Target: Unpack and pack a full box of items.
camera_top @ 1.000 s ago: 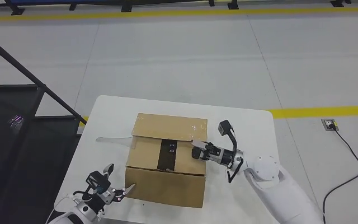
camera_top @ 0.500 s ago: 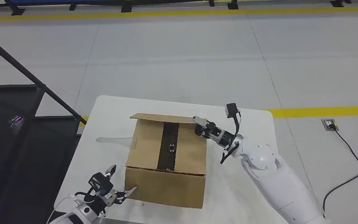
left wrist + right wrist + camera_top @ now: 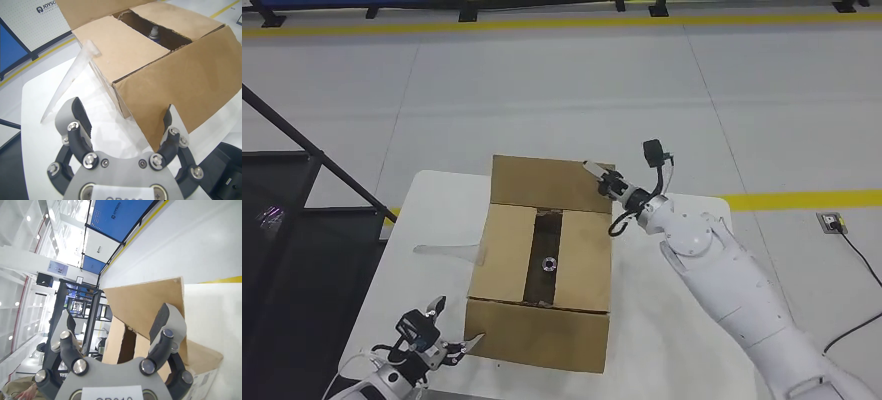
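Note:
A brown cardboard box point(image 3: 537, 300) stands in the middle of the white table point(image 3: 682, 300). Its far flap point(image 3: 547, 183) stands upright, and two inner flaps leave a dark gap where a spray can's cap point(image 3: 548, 264) shows. My right gripper point(image 3: 600, 178) is open at the raised flap's right top corner; in the right wrist view one finger point(image 3: 162, 317) lies against that flap point(image 3: 147, 302). My left gripper point(image 3: 447, 340) is open low by the box's near left corner point(image 3: 117, 85). The left wrist view shows the can point(image 3: 154, 34) in the gap.
A strip of clear tape point(image 3: 447, 250) sticks out from the box's left side over the table point(image 3: 71, 75). The near flap point(image 3: 179, 85) hangs down the box's front. A black frame point(image 3: 302, 150) stands off the table's left side.
My right gripper has moved from over the box's top back to the far edge, and the far flap has swung from flat to upright. The left gripper has hardly moved.

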`<action>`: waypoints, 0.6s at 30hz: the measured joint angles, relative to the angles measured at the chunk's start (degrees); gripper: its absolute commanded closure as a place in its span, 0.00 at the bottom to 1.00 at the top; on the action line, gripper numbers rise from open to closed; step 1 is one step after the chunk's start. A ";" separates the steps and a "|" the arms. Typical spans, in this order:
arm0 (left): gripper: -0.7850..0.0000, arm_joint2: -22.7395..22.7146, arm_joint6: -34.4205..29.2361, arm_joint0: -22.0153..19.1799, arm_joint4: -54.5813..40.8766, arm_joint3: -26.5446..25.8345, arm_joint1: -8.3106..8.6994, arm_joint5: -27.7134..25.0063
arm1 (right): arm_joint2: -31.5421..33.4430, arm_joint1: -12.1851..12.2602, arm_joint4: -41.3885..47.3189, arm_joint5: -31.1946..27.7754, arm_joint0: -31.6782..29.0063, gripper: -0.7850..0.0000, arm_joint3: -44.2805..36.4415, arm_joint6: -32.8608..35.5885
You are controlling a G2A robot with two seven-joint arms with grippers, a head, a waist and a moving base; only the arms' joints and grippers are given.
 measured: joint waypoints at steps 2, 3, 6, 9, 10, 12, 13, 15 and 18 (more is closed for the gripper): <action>0.00 -0.14 0.18 0.23 -0.14 -0.02 0.06 0.05 | -1.82 -1.17 -1.49 0.46 1.16 0.00 2.42 -1.75; 0.00 -0.18 0.27 0.32 -0.19 0.00 0.08 0.04 | -2.59 -1.67 -2.08 0.54 1.52 0.00 3.44 -2.35; 0.00 -0.28 0.45 0.54 -0.29 0.22 0.16 0.04 | -5.18 -3.34 -4.66 1.58 2.56 0.00 6.70 -4.43; 0.00 -0.23 0.50 0.67 -0.28 0.53 0.24 0.00 | -6.86 -4.86 -5.91 2.36 3.46 0.00 9.48 -5.49; 0.00 -0.16 0.47 0.69 -0.22 0.65 0.27 -0.08 | -7.26 -5.35 -6.33 2.47 3.75 0.00 10.45 -5.89; 0.00 0.02 0.46 0.71 -0.12 0.77 0.30 -0.10 | -7.56 -5.97 -6.83 2.42 4.15 0.00 11.73 -6.48; 0.00 0.22 0.54 0.78 -0.07 0.75 0.32 -0.10 | -7.46 -6.28 -6.89 1.93 4.32 0.00 12.41 -7.02; 0.00 0.47 0.85 1.00 -0.07 0.43 0.33 -0.13 | -6.78 -6.52 -6.41 0.24 4.29 0.00 12.89 -8.10; 0.00 0.28 1.91 1.62 -1.01 -0.41 0.37 -0.21 | -4.71 -6.28 -4.77 -4.21 3.70 0.00 11.87 -7.72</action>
